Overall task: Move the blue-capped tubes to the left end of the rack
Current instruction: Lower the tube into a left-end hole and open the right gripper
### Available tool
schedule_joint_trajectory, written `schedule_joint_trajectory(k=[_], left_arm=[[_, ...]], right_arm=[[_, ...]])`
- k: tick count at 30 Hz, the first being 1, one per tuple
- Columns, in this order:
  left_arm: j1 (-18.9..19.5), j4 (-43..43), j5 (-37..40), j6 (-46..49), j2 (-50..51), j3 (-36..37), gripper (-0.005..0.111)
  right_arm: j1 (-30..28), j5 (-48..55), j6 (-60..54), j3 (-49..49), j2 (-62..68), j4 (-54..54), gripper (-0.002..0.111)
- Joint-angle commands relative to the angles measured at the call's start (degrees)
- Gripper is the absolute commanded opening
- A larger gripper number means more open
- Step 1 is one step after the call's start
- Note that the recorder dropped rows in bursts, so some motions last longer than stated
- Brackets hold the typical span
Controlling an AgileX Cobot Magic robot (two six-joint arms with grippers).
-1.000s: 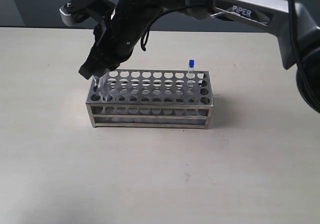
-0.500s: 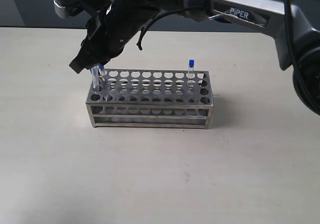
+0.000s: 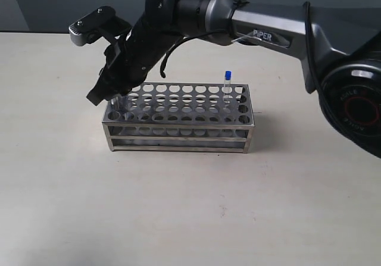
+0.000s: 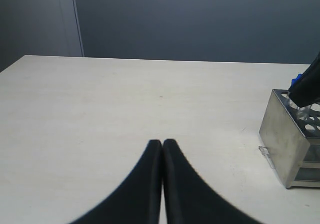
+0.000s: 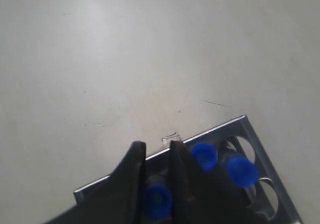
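Observation:
The silver rack (image 3: 178,129) stands mid-table. One blue-capped tube (image 3: 227,86) stands upright in its right end. My right gripper (image 3: 102,95) reaches across to the rack's left end and hides the tubes there in the exterior view. In the right wrist view the right gripper (image 5: 156,145) is shut on a blue-capped tube (image 5: 156,202) over the rack's corner (image 5: 215,132). Two more blue caps (image 5: 204,155) (image 5: 241,170) stand in holes right beside it. My left gripper (image 4: 162,143) is shut and empty over bare table, well away from the rack (image 4: 282,139).
The pale table (image 3: 178,218) carries nothing but the rack. The right arm's dark body (image 3: 178,16) stretches over the rack's back left. A blue-grey wall (image 4: 200,18) runs behind the table's far edge.
The right gripper rose up and left off the rack's left end, showing two tubes there. It has now come back down over that end, hiding them again.

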Motion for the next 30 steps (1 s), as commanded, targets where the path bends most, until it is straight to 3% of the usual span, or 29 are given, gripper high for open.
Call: schedule_joint_trajectory(k=[1, 8, 10, 13, 15, 22, 30], left_arm=[[-0.22, -0.02, -0.02, -0.10, -0.20, -0.08, 0.001], [-0.22, -0.13, 0.11, -0.10, -0.20, -0.08, 0.001], [-0.22, -0.13, 0.11, -0.10, -0.20, -0.08, 0.001], [-0.22, -0.13, 0.11, -0.10, -0.20, -0.08, 0.001], [-0.22, -0.13, 0.11, -0.10, -0.20, -0.08, 0.001], [-0.22, -0.13, 0.11, -0.10, -0.20, -0.08, 0.001], [-0.22, -0.02, 0.11, -0.10, -0.20, -0.08, 0.001]], right_arm=[[0.14, 0.34, -0.28, -0.37, 0.91, 0.21, -0.001], [0.14, 3.07, -0.17, -0.37, 1.14, 0.16, 0.004], [0.14, 3.46, -0.06, -0.37, 1.14, 0.16, 0.016], [0.14, 4.09, -0.06, -0.37, 1.14, 0.16, 0.043], [0.14, 4.70, 0.62, -0.37, 0.91, 0.06, 0.052], [0.14, 6.77, 3.53, -0.37, -1.93, -2.04, 0.034], [0.04, 8.80, 7.78, -0.37, -7.25, -9.41, 0.034]])
